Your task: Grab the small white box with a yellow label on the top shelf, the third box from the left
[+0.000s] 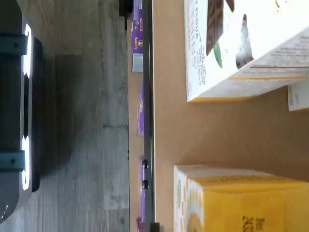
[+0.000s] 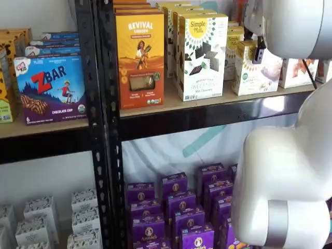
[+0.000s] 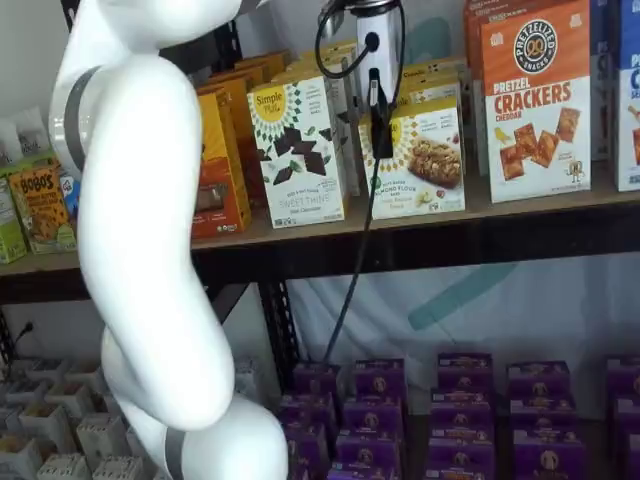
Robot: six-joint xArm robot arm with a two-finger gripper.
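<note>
The small white box [image 3: 425,155], with a yellow top band and a cracker picture, stands on the top shelf [image 3: 420,235], right of the taller white box with dark squares [image 3: 298,150]. It shows in both shelf views [image 2: 253,70]. My gripper [image 3: 381,130] hangs just in front of the small box's left part. Only a narrow black finger shows, so I cannot tell whether it is open or shut. In a shelf view the finger [image 2: 258,54] is at the box's top front. The wrist view shows the box's yellow top [image 1: 241,203] and the shelf board [image 1: 212,130].
An orange Revival box [image 2: 140,57] stands left of the taller white box. A white-and-orange crackers box [image 3: 535,100] stands to the right. Purple boxes [image 2: 181,207] fill the shelf below. My white arm [image 2: 280,181] hides the right side. A cable [image 3: 350,270] hangs down.
</note>
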